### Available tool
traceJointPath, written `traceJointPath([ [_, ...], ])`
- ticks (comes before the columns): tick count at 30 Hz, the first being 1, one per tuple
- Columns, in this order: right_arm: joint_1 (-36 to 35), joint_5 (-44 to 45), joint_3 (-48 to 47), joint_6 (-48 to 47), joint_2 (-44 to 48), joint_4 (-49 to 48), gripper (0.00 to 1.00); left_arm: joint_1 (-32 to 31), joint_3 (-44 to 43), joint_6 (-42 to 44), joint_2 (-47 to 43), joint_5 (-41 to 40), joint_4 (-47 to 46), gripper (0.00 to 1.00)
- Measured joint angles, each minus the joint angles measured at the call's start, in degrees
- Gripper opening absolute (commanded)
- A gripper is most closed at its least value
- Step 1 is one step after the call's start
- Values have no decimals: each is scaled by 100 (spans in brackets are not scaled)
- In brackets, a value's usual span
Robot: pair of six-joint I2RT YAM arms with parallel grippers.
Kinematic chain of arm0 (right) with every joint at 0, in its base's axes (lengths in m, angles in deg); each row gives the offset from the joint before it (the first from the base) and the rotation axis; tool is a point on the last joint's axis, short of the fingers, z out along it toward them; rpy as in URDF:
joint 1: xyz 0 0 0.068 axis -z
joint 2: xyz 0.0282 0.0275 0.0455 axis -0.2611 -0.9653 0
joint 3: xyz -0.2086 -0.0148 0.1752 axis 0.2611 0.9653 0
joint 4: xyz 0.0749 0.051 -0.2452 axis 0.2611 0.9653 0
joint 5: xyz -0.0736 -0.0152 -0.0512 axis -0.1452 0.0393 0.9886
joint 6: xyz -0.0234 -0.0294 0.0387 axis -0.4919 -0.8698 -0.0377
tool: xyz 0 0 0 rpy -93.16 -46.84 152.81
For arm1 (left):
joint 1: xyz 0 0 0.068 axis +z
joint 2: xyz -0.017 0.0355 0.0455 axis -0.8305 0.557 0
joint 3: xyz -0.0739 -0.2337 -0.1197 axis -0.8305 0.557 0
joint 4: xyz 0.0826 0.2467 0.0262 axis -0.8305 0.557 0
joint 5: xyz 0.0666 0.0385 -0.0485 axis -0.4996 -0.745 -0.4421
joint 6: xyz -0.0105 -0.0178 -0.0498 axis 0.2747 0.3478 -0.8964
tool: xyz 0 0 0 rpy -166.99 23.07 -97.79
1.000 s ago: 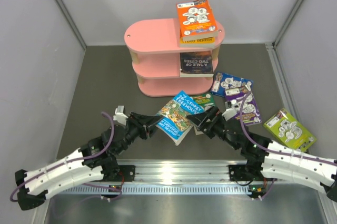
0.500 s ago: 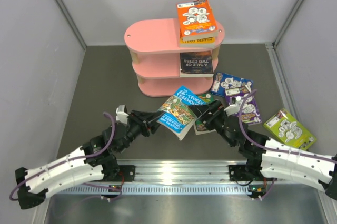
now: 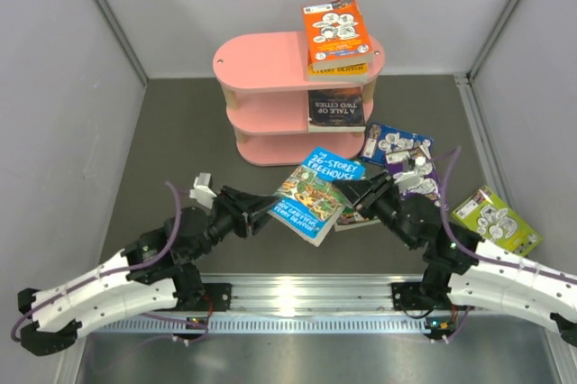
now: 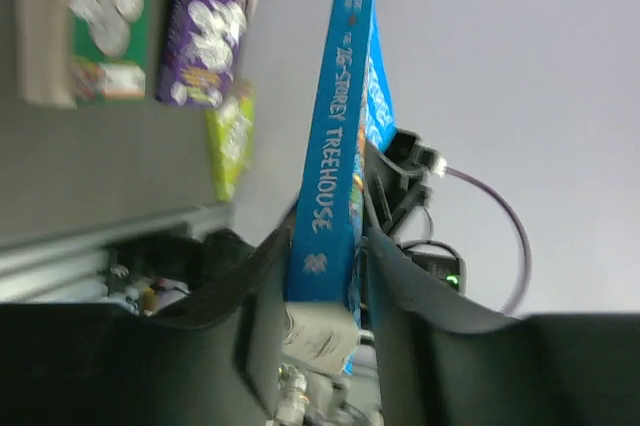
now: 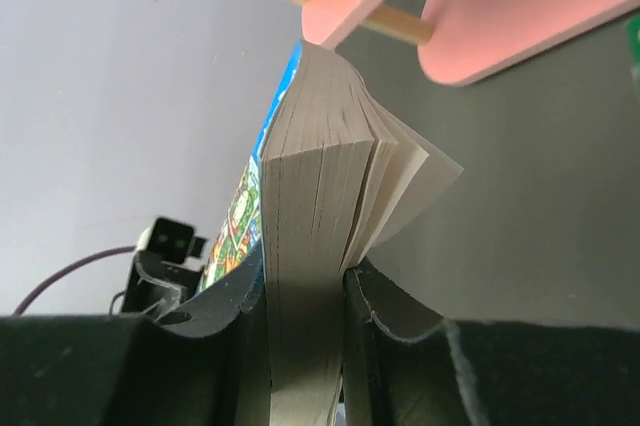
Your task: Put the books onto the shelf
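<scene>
Held item: blue Treehouse book (image 3: 313, 193), lifted off the bench (image 3: 180, 150), cover facing up and tilted.
Place relative to pincers: the book spans the gap between the two. The left pincer (image 3: 263, 210) is at its 8 o'clock edge and the right pincer (image 3: 359, 193) at its 3 o'clock edge.
Left pincer: opening around the spine end of the book, with one finger against each cover in the left wrist view.
Right pincer: clamped on the page block at the open edge. A few leaves fan out loose beside one finger in the right wrist view.
Book appearance: thick paperback with a bright blue spine lettered in white, a crowded cartoon cover and greyish-cream page edges.
Shelf: pink three-tier stand (image 3: 261, 59) with pale wooden rods, at 12 o'clock from the held book and well apart from it.
Shelved stock: orange book (image 3: 336, 28) lies on a yellow-spined book (image 3: 338, 68) at the top tier's right end. A dark book (image 3: 335, 107) lies on the middle tier below them.
Loose stock on bench: navy book (image 3: 395, 143) and purple book (image 3: 424, 181) at 2 o'clock, the two overlapping. Lime book (image 3: 496, 220) lies at 4 o'clock. Green book (image 4: 110, 16) lies flat beside the purple one.
</scene>
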Motion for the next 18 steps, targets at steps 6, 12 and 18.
traceJointPath([
  [6,74,555,-1790,-874,22,2374,0,90,-1821,1733,286,-529,1609,64],
  [12,81,634,-3860,-1561,-1512,4516,0,83,-3681,3620,2234,-466,2317,62],
  [18,81,527,-4083,-1676,-2514,5495,0,-684,-3807,4653,3731,-750,2839,60],
])
